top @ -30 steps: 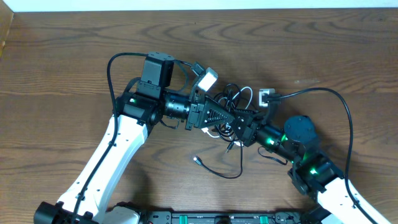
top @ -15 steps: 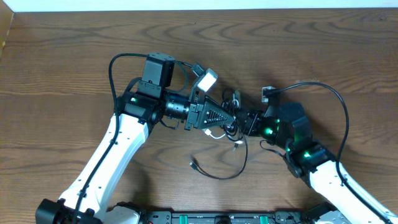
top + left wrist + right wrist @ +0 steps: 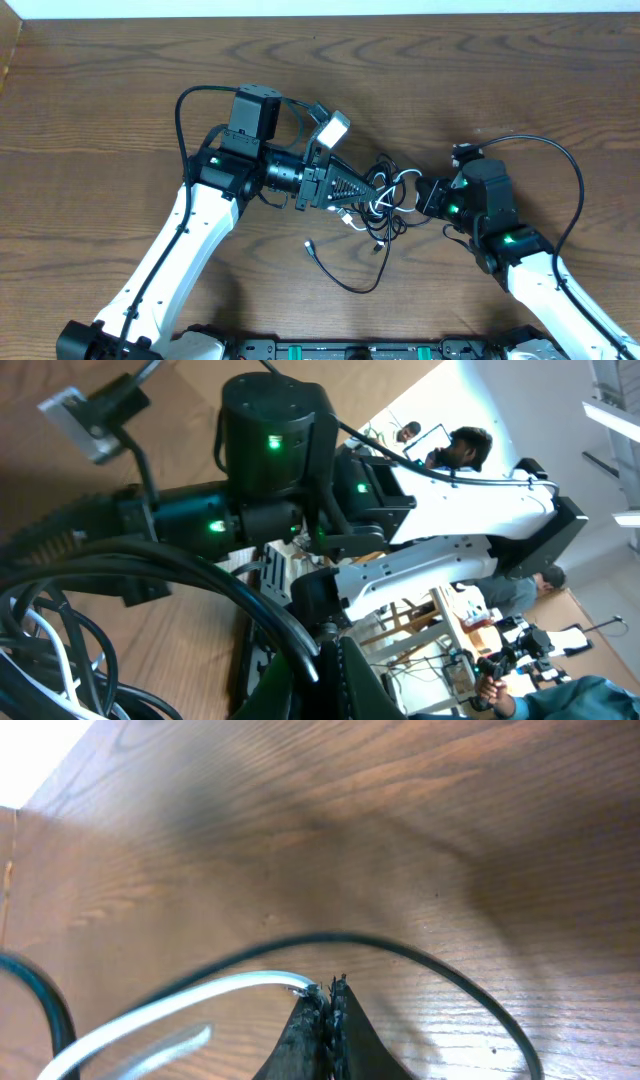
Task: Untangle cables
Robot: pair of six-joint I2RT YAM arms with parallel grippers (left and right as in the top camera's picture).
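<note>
Fingers [image 3: 300, 1045] on cables [image 3: 386, 200] amid open table [image 3: 100, 100]

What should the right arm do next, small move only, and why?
Probably ease the right gripper away from the left gripper. It is shut on the white cable, which runs back into the black cables held by the left gripper, so a short pull may draw it out.

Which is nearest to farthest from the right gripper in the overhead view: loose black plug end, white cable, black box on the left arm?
From the right gripper:
1. white cable: right at its tip.
2. loose black plug end: lower left, lying alone.
3. black box on the left arm: far upper left.
</note>
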